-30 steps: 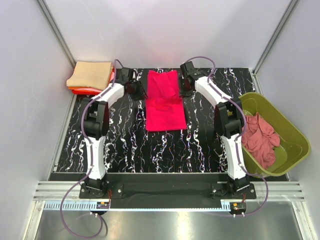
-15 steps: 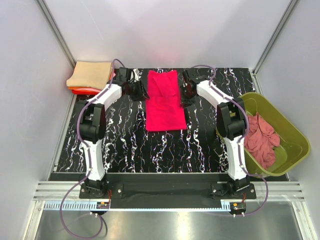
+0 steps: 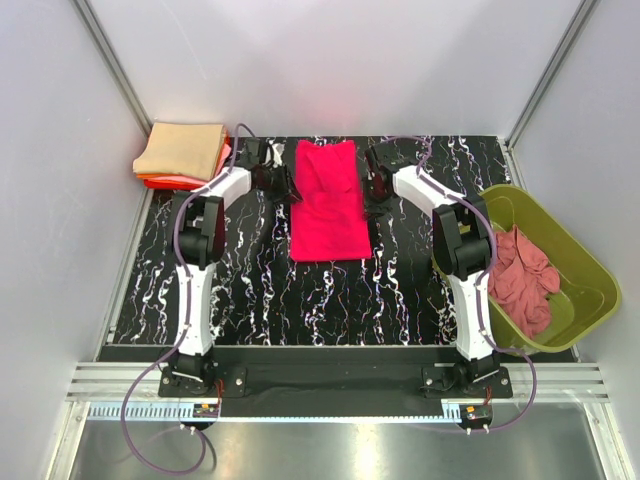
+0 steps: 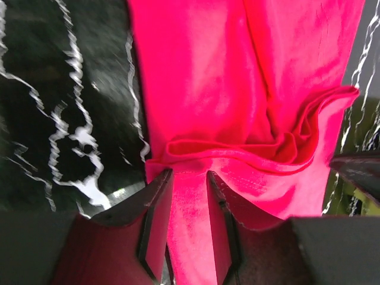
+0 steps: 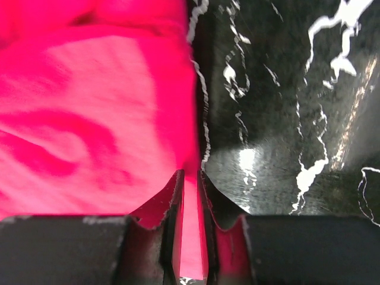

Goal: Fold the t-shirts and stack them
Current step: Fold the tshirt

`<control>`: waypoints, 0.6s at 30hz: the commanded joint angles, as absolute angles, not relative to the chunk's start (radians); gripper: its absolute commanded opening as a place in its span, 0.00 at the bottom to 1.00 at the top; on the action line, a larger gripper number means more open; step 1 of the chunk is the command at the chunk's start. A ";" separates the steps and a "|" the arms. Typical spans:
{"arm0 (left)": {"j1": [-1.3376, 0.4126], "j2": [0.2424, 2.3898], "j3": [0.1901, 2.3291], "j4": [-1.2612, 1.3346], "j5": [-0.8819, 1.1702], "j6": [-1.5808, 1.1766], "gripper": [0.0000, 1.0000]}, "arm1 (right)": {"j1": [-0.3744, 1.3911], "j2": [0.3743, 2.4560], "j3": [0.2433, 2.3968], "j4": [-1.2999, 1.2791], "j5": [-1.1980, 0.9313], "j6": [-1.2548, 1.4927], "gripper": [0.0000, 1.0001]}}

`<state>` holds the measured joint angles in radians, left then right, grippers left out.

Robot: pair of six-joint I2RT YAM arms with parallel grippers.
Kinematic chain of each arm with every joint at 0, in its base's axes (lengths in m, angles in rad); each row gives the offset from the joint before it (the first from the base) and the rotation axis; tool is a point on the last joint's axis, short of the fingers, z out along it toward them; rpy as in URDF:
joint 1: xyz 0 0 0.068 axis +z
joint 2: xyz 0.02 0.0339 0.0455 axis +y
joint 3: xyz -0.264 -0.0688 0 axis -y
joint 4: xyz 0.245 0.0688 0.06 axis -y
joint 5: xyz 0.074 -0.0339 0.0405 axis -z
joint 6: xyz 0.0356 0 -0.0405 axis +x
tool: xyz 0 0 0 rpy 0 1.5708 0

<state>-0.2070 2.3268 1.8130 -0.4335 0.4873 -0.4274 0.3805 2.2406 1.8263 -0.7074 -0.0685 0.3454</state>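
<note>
Grip — left pincer [image 4: 189, 176] part open over crimson shirt [image 4: 225, 77] edge | right pincer [image 5: 190, 174] slightly open at opposite edge

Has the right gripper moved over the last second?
Yes. In the top view the right gripper has shifted away from the far edge of the table, toward the near side, along the right edge of the crimson-pink t-shirt.

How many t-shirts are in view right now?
4: a crimson t-shirt mid-table, a dusty rose t-shirt crumpled in the olive-green tub, and a tan t-shirt folded atop an orange-red t-shirt at the far-left corner. More may hide in that stack or tub.
</note>
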 commanded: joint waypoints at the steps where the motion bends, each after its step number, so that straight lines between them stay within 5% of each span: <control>1: -0.176 2.294 1.897 -0.410 0.538 -0.426 0.36 | 0.379 2.220 1.815 -0.690 -0.022 0.353 0.21; 9: -0.170 2.114 1.950 -0.560 0.503 -0.396 0.45 | 0.379 2.136 1.844 -0.738 -0.057 0.359 0.25; 18: -0.230 1.780 1.403 -0.494 0.408 -0.400 0.46 | 0.379 2.000 1.609 -0.706 -0.219 0.348 0.37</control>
